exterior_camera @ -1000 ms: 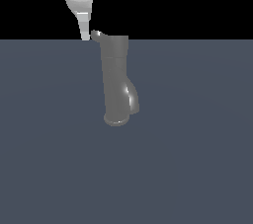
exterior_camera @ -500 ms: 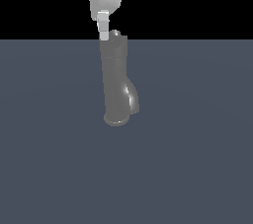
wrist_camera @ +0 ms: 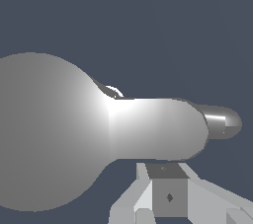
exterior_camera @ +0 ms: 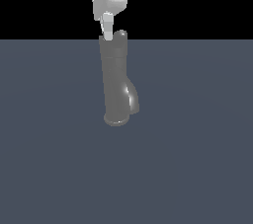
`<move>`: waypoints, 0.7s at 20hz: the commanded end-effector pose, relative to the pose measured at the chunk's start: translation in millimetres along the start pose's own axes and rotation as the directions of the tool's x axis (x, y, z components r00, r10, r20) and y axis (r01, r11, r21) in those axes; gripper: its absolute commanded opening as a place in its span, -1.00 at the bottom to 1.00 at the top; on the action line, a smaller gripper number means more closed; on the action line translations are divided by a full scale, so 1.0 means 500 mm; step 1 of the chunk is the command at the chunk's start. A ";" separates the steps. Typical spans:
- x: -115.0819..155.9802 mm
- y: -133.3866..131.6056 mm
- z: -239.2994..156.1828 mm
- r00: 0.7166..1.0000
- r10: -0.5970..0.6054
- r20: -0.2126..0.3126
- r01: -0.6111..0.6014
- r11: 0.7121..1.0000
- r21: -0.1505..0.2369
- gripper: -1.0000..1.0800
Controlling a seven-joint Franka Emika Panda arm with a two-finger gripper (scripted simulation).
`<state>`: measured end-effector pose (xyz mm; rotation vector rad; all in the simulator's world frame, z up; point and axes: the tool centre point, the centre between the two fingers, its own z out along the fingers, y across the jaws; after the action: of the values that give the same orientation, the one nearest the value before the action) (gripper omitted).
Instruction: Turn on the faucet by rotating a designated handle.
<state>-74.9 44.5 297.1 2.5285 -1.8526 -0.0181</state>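
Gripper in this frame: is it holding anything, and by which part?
Nothing is visibly held. The gripper sits at the top of the faucet, one fingertip beside its cap; whether it touches the handle cannot be told.

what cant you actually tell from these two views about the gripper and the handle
- Gripper: jaw opening unclear; the exterior view shows one pale fingertip, and the wrist view crops the fingers at its edge.
- Handle: contact with the fingers unclear; in the exterior view it merges with the faucet cap.
- Arm: cut off by the exterior view's top edge.
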 end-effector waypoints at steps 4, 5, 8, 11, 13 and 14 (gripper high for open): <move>0.117 -0.006 -0.001 0.997 0.075 -0.003 -0.075 0.997 0.011 -1.00; 0.127 -0.008 -0.001 0.997 0.078 -0.003 -0.078 0.997 0.011 -1.00; 0.155 -0.014 -0.002 0.996 0.088 -0.004 -0.088 0.996 0.012 -1.00; 0.183 -0.019 -0.002 0.995 0.097 -0.004 -0.097 0.995 0.013 -1.00; 0.070 -0.021 -0.002 1.000 0.005 0.020 -0.005 1.000 -0.012 -1.00; 0.076 -0.026 -0.002 1.000 0.009 0.019 -0.008 1.000 -0.011 -1.00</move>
<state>-55.3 13.4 297.2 2.5183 -1.8565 -0.0543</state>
